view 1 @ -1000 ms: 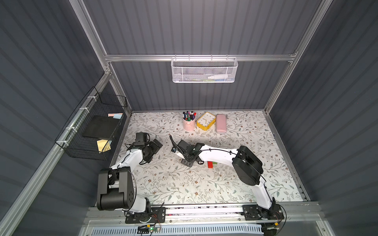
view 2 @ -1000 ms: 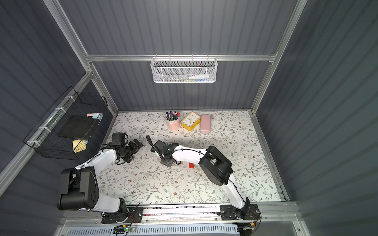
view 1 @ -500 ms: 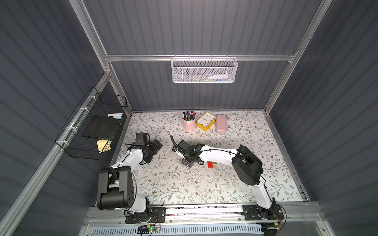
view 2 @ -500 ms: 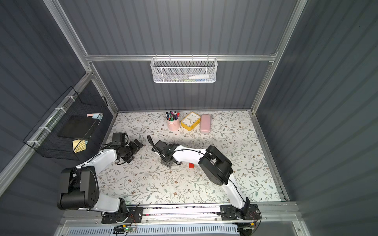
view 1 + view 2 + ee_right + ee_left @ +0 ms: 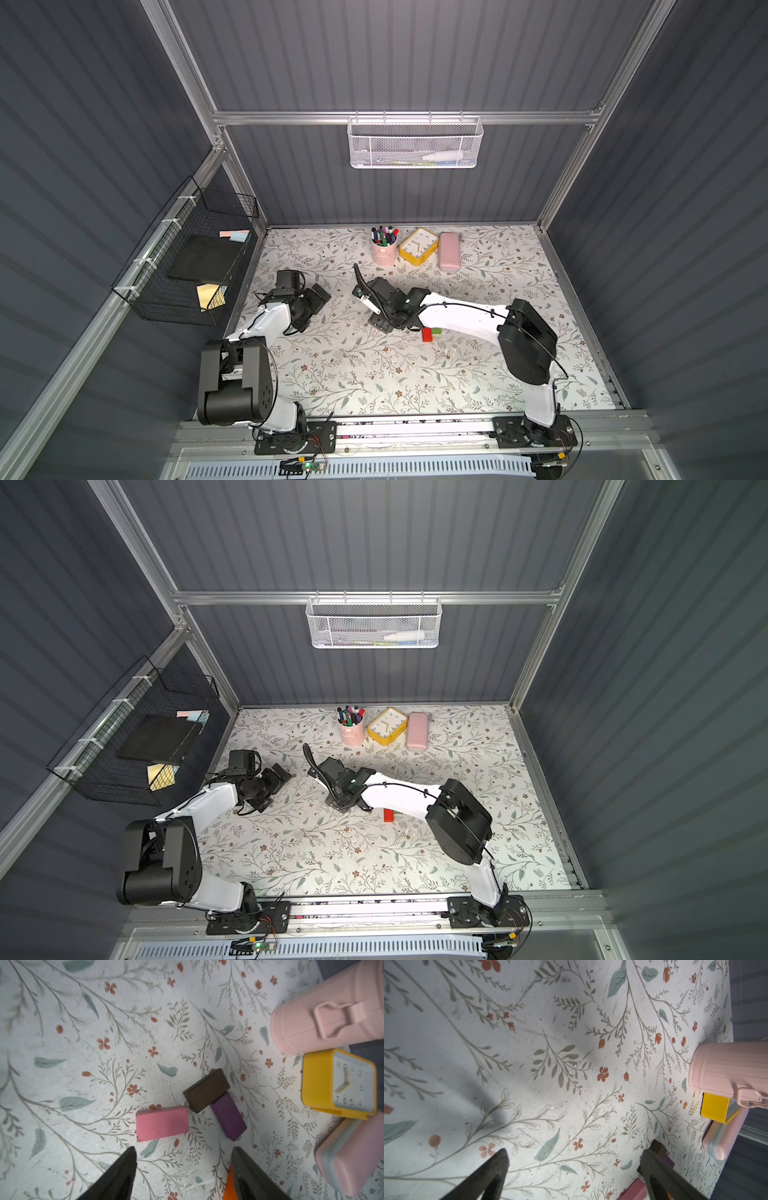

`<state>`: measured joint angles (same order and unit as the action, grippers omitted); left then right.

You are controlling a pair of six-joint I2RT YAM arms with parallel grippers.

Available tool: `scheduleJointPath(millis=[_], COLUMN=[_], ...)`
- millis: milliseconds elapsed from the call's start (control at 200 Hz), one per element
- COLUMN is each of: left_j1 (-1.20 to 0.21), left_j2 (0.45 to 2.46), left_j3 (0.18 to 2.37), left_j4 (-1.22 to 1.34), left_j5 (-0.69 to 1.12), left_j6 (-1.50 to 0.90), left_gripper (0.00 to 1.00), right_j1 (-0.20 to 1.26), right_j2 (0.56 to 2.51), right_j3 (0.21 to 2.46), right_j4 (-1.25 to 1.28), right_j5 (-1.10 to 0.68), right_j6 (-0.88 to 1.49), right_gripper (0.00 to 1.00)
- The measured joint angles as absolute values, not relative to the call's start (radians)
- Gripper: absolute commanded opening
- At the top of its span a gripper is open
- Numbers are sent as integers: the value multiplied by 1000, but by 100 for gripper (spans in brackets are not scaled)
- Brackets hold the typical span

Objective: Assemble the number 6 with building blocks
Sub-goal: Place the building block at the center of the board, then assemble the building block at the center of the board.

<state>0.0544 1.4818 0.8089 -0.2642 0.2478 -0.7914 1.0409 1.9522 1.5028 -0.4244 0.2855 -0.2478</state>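
Building blocks, loose on the floral table [image 5: 353, 374]; no digit formed yet.

Top views: red block [image 5: 427, 335] in both top views, lying close beside the right forearm. In a top view, green cube [image 5: 436, 331] touches it. The remaining blocks are hidden by the right arm. The right gripper [image 5: 372, 308] is low over mid-table. The left gripper [image 5: 318, 306] is well apart from it, toward the table's left edge. A pen cup [image 5: 384, 249], yellow clock [image 5: 419, 246] and pink case [image 5: 449, 251] stand in a row at the back.

Left wrist view: left gripper [image 5: 574, 1158] released, jaws wide, only bare table between them. One end of the brown block [image 5: 657, 1147] and a corner of the pink block [image 5: 635, 1188] show past one finger.

Right wrist view: right gripper [image 5: 184, 1153] released, jaws apart, grasping nothing. Ahead of it the pink block [image 5: 162, 1123] lies flat. The brown block [image 5: 206, 1089] touches the purple block [image 5: 228, 1118] along one side, its corner near the pink block. Only one end of the orange bar [image 5: 229, 1185] shows, at a finger's inner edge.
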Motion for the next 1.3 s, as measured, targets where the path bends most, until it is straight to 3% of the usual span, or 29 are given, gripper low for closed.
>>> scheduleJointPath(millis=[230, 370, 580, 835, 1091, 1301], left_j1=[35, -56, -162, -176, -260, -295], left_j2=[1471, 1472, 1473, 1473, 1479, 1520], left_j3=[809, 822, 791, 637, 587, 587], left_j4=[-256, -253, -104, 133, 333, 365], left_j5=[248, 246, 332, 411, 418, 418], left_j6=[-793, -808, -925, -1120, -1292, -1364], left_gripper=[99, 99, 99, 99, 99, 99], right_j1=[1030, 983, 875, 671, 688, 699], right_j2=[1797, 1777, 1777, 1646, 1747, 1794], right_j3=[1424, 1425, 1381, 900, 877, 878], right_j4=[-358, -336, -266, 208, 505, 582], right_j5=[320, 276, 77, -289, -517, -569], right_j6=[-78, 116, 466, 948, 1175, 1244], right_gripper=[73, 76, 75, 75, 75, 75])
